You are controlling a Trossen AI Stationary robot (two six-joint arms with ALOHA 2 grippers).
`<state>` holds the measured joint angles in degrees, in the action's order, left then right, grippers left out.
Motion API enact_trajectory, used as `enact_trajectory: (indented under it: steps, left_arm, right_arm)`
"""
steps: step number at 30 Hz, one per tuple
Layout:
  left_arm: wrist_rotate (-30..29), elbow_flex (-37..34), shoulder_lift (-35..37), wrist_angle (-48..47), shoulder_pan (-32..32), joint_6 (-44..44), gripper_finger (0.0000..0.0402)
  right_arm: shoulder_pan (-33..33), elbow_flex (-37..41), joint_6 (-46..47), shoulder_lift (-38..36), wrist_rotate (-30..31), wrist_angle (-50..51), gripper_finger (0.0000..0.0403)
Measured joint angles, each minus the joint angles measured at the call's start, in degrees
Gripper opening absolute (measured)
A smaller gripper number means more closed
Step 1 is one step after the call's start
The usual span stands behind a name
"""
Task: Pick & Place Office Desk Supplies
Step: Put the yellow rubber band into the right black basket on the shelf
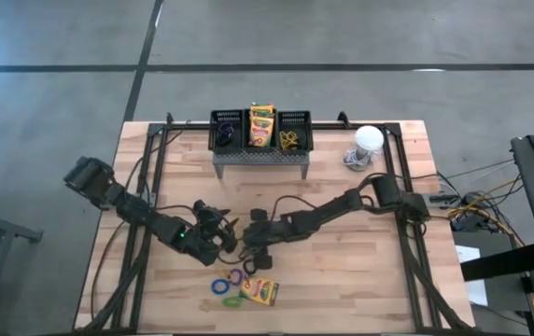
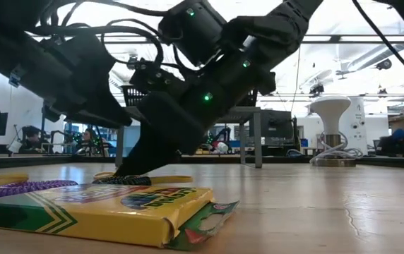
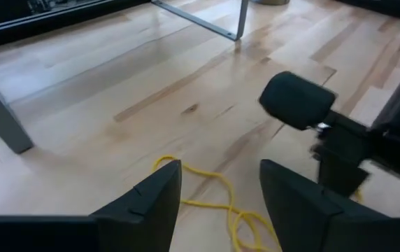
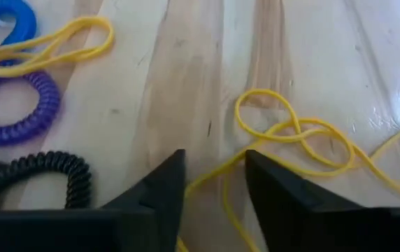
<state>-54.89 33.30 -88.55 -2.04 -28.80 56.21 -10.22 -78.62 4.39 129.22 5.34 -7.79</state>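
Observation:
A tangled yellow elastic loop (image 4: pixel 299 134) lies flat on the wooden table. My right gripper (image 4: pixel 215 157) is open and low over it, with one strand running between its fingers. My left gripper (image 3: pixel 221 168) is also open, close beside it, with another part of the yellow loop (image 3: pixel 207 204) on the table below its fingers. Whether the right one touches the loop, I cannot tell. Near the front edge lie a purple coil loop (image 4: pixel 25 119), a blue one (image 4: pixel 4 21), a black one (image 4: pixel 43 168), a second yellow loop (image 4: pixel 46 42) and a crayon box (image 1: pixel 259 292).
Three black mesh bins (image 1: pixel 261 131) stand on a grey perforated stand (image 1: pixel 259 159) at the far edge; the middle bin holds a crayon box (image 1: pixel 261 124). A white round-topped object (image 1: pixel 368 140) sits at the far right. Both arms crowd the table's middle.

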Motion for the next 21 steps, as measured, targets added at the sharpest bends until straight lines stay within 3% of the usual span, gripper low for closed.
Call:
enact_trajectory:
  steps: [7,12,17,21]
  left_arm:
    - [0.0,0.0,-0.1,-0.5,0.0,0.8,0.0197]
    - [-0.1,0.0,-0.2,-0.9,0.0,0.9,0.0197]
    - [-0.5,0.0,-0.2,-0.8,0.0,1.0,0.0197]
    - [-0.9,0.0,-0.2,-0.8,0.0,1.0,0.0197]
  right_arm:
    - [0.0,3.3,-4.4,-5.5,0.7,8.9,0.0019]
    - [-0.2,10.9,-4.6,-14.2,2.4,11.5,0.0011]
    - [-1.5,20.8,-4.7,-27.3,11.5,5.8,0.0009]
    - [-1.5,28.2,-5.8,-37.0,12.7,-2.1,0.0009]
